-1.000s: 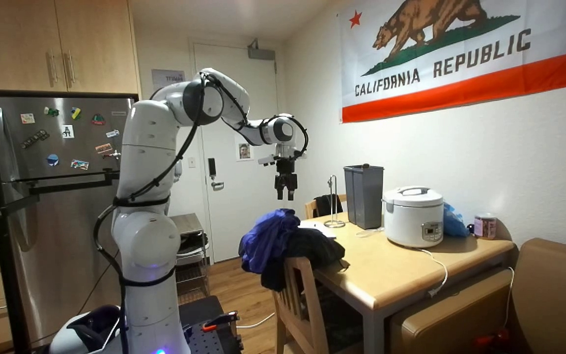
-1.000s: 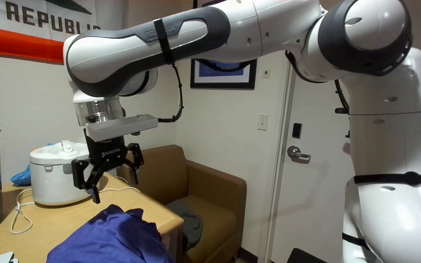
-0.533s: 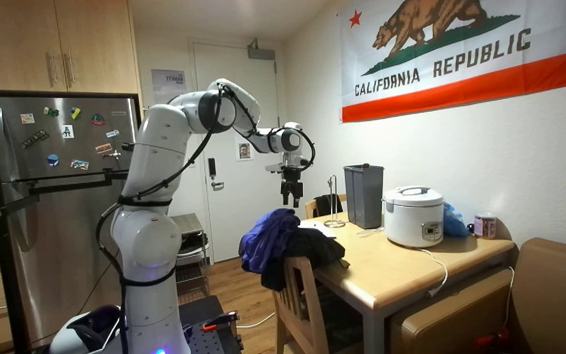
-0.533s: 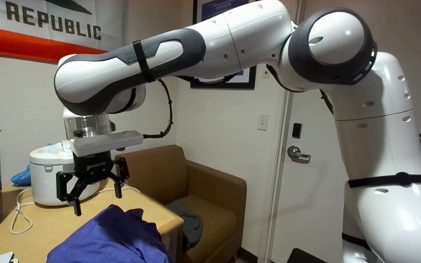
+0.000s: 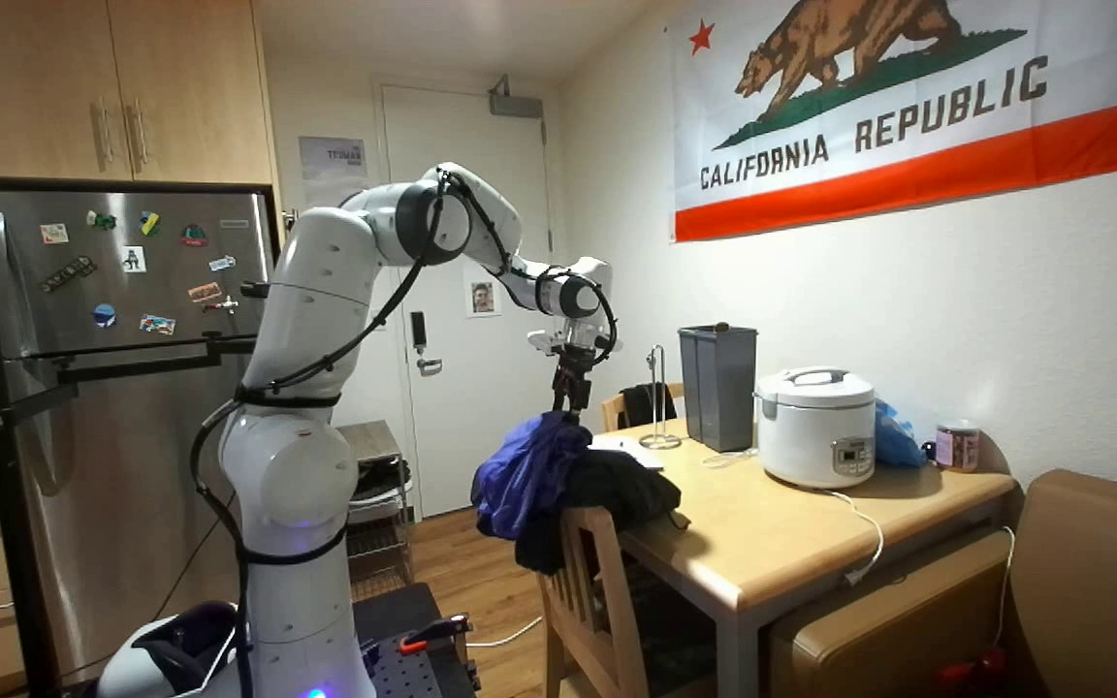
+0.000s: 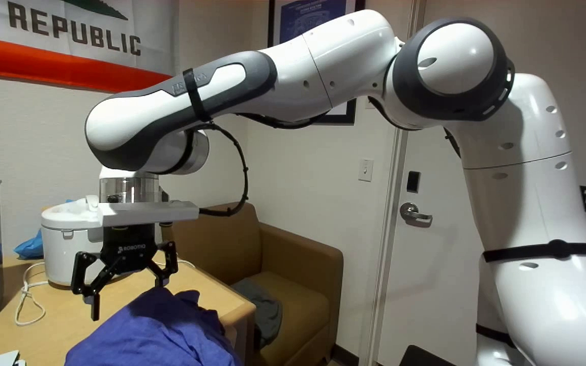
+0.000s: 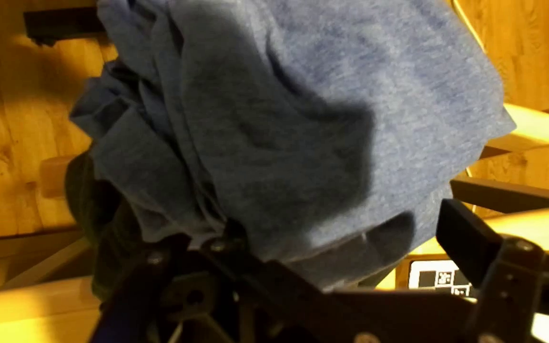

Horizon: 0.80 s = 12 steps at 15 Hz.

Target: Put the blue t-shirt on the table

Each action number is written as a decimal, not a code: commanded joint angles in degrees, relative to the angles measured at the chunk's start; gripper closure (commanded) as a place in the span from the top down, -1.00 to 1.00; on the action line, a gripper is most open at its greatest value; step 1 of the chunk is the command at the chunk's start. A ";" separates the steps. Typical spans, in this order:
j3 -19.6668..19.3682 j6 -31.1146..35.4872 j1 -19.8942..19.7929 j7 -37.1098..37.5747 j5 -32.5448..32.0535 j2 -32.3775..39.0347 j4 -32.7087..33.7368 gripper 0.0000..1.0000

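The blue t-shirt [image 5: 527, 477] is a crumpled heap draped over the back of a wooden chair [image 5: 605, 572], beside a dark garment [image 5: 622, 485]. It also shows in an exterior view [image 6: 153, 330] and fills much of the wrist view [image 7: 312, 114]. The table [image 5: 714, 523] stands just past the chair. My gripper [image 6: 127, 301] is open, pointing down over the top of the t-shirt, with its fingers spread. In the wrist view the fingers [image 7: 343, 224] sit apart with the t-shirt's edge between and below them. I cannot tell whether a fingertip touches cloth.
On the table stand a white rice cooker [image 5: 815, 431], a tall grey bin [image 5: 718, 388], a metal stand [image 5: 658, 402] and a jar [image 5: 958, 446]. A white cord [image 6: 28, 300] lies by the cooker. A brown armchair [image 6: 293, 254] is beyond the table.
My gripper has come down closer to the top of the t-shirt and has turned slightly. Its fingers have stayed open. The t-shirt has not moved.
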 commanded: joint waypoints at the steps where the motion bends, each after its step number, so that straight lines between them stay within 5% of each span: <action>1: -0.09 1.70 -0.29 -1.22 4.63 -4.43 -5.65 0.87; 2: -0.20 1.77 -0.23 -1.16 4.95 -5.06 -6.46 0.47; 12: -1.17 0.50 -1.86 -0.64 5.28 -11.42 -12.38 -1.00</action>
